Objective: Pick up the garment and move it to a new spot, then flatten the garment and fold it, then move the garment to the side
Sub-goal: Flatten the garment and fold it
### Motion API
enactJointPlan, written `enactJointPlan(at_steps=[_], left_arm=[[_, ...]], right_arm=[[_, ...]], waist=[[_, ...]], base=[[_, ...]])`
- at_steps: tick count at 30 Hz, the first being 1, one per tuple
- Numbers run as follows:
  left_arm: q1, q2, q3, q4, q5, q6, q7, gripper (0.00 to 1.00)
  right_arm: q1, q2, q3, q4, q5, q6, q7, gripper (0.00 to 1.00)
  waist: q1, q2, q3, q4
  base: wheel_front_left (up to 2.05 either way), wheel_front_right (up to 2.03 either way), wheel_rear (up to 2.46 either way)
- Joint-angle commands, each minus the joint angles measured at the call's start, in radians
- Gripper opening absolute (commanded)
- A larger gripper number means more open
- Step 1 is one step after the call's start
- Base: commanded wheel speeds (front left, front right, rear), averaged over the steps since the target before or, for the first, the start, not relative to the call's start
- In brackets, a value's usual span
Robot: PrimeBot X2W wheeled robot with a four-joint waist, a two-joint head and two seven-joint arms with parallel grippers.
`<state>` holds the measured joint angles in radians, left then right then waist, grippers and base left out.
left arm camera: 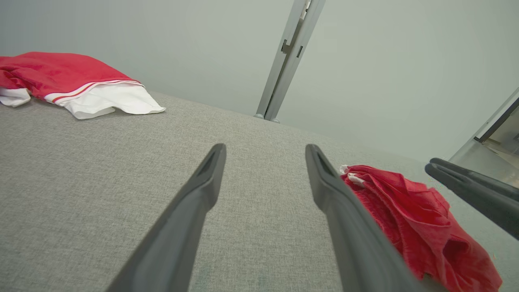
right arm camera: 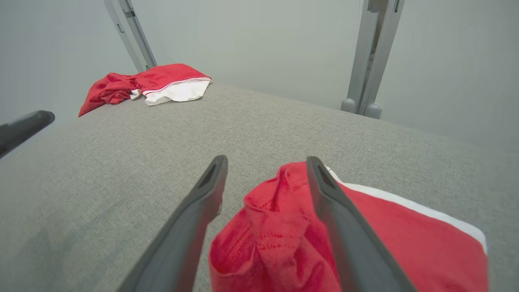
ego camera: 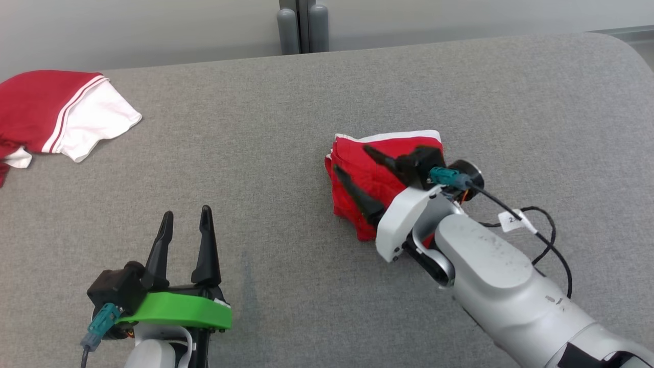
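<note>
On the grey worktop (ego camera: 286,128), the bundled red garment (ego camera: 388,144) is pictured right of centre, beneath the right gripper's (ego camera: 350,158) spread fingers; the left gripper's (ego camera: 186,212) are also apart. If cloth is snagged by a fingertip on withdrawal, the folds could be pulled loose.

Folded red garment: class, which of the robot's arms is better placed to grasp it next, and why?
Right. The right gripper hangs open with its fingers over the folded red garment; the left gripper, also open, sits apart from it over bare grey surface.
</note>
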<state>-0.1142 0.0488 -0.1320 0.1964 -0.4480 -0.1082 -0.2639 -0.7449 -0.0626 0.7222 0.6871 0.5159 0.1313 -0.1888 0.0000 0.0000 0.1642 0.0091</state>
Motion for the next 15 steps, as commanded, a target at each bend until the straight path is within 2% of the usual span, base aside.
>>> enactJointPlan(at_steps=[1,10,12,14,15], left_arm=[[-0.003,0.003,0.0,-0.001,-0.006,0.002,-0.001,1.0],[-0.007,0.003,-0.003,-0.007,-0.009,0.003,-0.001,1.0],[-0.009,0.003,-0.003,-0.006,-0.009,0.003,-0.001,1.0],[-0.01,0.003,-0.002,-0.007,-0.008,0.003,-0.001,1.0],[-0.011,0.003,0.0,-0.006,-0.007,0.003,-0.001,1.0]], right_arm=[[-0.011,-0.015,-0.022,-0.006,-0.012,-0.001,-0.012,1.0],[-0.019,-0.087,-0.159,0.048,-0.134,-0.001,-0.023,1.0],[-0.01,-0.092,-0.18,0.07,-0.159,-0.001,-0.021,0.49],[-0.001,-0.094,-0.192,0.093,-0.175,-0.001,-0.022,0.33],[0.001,-0.093,-0.194,0.102,-0.181,-0.001,-0.023,0.2]], waist=[[0.0,0.0,0.0,0.0],[0.0,0.0,0.008,0.015],[0.0,0.0,0.011,0.02],[0.0,0.0,0.014,0.023],[0.0,0.0,0.015,0.024]], base=[[0.0,0.0,0.0],[0.0,0.0,0.0],[0.0,0.0,0.0],[0.0,0.0,0.0],[0.0,0.0,0.0]])
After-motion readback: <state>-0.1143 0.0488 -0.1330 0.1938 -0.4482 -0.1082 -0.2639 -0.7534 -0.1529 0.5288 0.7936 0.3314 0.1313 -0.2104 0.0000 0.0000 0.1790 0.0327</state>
